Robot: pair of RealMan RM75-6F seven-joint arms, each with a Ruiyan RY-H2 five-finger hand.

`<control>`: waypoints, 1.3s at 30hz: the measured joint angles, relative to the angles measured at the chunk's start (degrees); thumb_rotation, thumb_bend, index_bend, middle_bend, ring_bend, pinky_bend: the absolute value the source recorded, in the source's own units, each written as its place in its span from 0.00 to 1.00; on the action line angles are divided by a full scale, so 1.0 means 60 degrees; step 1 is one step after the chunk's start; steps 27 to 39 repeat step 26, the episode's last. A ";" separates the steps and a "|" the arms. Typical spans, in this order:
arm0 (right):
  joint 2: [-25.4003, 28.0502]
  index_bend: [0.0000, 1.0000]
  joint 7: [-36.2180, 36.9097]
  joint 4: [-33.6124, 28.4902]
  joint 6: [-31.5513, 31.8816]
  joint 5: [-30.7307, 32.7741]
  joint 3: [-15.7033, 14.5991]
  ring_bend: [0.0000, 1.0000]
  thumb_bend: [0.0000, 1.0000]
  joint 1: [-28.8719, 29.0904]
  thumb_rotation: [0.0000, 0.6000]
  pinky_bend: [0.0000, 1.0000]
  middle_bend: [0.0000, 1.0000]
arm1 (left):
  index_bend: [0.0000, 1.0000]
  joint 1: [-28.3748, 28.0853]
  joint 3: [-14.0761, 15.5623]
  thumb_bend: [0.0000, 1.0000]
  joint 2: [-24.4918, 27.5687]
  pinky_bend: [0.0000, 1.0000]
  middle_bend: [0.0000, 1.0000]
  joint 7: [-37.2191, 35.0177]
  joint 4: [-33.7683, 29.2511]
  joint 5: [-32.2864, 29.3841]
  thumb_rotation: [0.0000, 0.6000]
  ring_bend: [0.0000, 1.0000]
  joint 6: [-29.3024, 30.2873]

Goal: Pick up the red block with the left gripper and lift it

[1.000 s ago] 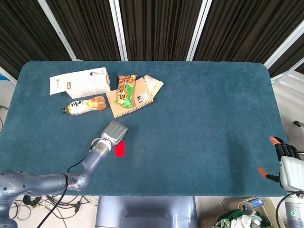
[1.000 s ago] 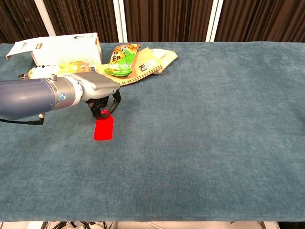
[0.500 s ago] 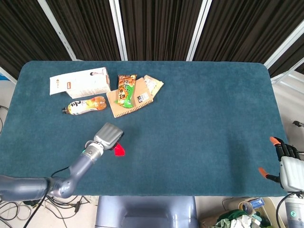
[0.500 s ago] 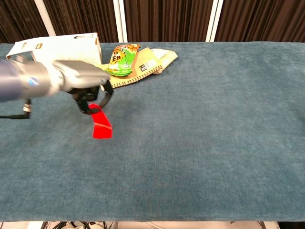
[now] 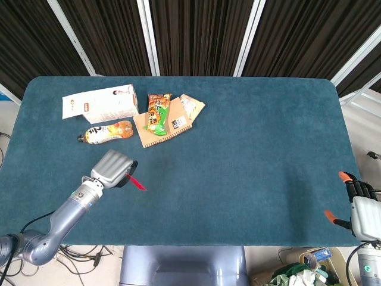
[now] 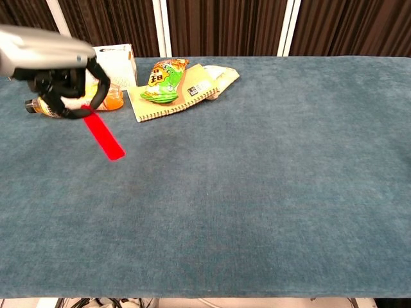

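Observation:
My left hand [image 5: 113, 168] [image 6: 58, 70] grips one end of the flat red block [image 6: 104, 136] [image 5: 136, 183]. The block hangs off the hand, tilted down to the right, clear of the blue table [image 6: 257, 179]. In the head view only a thin red sliver of it shows beside the grey hand. My right hand [image 5: 356, 202] hovers near the table's right front corner with orange-tipped fingers spread and nothing in it; the chest view does not show it.
At the back left lie a white carton [image 5: 100, 103] [image 6: 115, 52], an orange drink bottle [image 5: 107, 131] [image 6: 106, 99], a green snack bag [image 5: 158, 113] [image 6: 164, 80] and a brown notebook [image 5: 172, 122] [image 6: 192, 90].
The left hand has risen and pulled back to the left with the red block. The block has left the table and now hangs tilted from the hand. The right hand has stayed still.

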 measured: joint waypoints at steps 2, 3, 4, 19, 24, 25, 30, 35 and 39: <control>0.0003 0.15 -0.0014 0.0004 0.0007 0.0005 0.0002 0.16 0.08 -0.0004 1.00 0.12 0.12 | 0.65 0.0040 -0.0182 0.59 -0.0150 0.86 0.99 -0.0301 0.0160 0.0395 1.00 0.93 0.0098; 0.0003 0.15 -0.0020 0.0008 0.0010 0.0007 0.0003 0.16 0.08 -0.0005 1.00 0.12 0.12 | 0.65 0.0029 -0.0274 0.59 -0.0254 0.86 0.99 -0.0380 0.0253 0.0495 1.00 0.93 0.0104; 0.0002 0.15 -0.0026 0.0011 0.0008 0.0015 0.0004 0.16 0.08 -0.0005 1.00 0.12 0.12 | 0.65 -0.0018 -0.0401 0.59 -0.0392 0.86 0.99 -0.0427 0.0376 0.0530 1.00 0.93 0.0080; -0.0014 0.15 -0.0066 0.0010 -0.0017 0.0035 0.0006 0.16 0.08 0.0005 1.00 0.12 0.12 | 0.65 -0.2283 -0.1906 0.58 -0.1058 0.84 0.98 0.1480 0.0518 -0.2434 1.00 0.92 -0.0575; -0.0018 0.15 -0.0087 0.0030 -0.0029 0.0036 0.0013 0.16 0.08 0.0019 1.00 0.12 0.12 | 0.66 -0.3270 -0.2104 0.58 -0.0973 0.84 0.98 0.2635 0.0068 -0.4350 1.00 0.92 -0.0372; -0.0022 0.15 -0.0088 0.0032 -0.0034 0.0041 0.0015 0.16 0.08 0.0022 1.00 0.12 0.12 | 0.66 -0.3536 -0.2143 0.58 -0.0950 0.84 0.98 0.2923 -0.0062 -0.4799 1.00 0.92 -0.0276; -0.0026 0.15 -0.0091 0.0034 -0.0039 0.0045 0.0015 0.16 0.08 0.0025 1.00 0.12 0.12 | 0.66 -0.3736 -0.2164 0.58 -0.0930 0.84 0.98 0.3151 -0.0154 -0.5112 1.00 0.92 -0.0191; -0.0026 0.15 -0.0091 0.0034 -0.0039 0.0045 0.0015 0.16 0.08 0.0025 1.00 0.12 0.12 | 0.66 -0.3736 -0.2164 0.58 -0.0930 0.84 0.98 0.3151 -0.0154 -0.5112 1.00 0.92 -0.0191; -0.0026 0.15 -0.0091 0.0034 -0.0039 0.0045 0.0015 0.16 0.08 0.0025 1.00 0.12 0.12 | 0.66 -0.3736 -0.2164 0.58 -0.0930 0.84 0.98 0.3151 -0.0154 -0.5112 1.00 0.92 -0.0191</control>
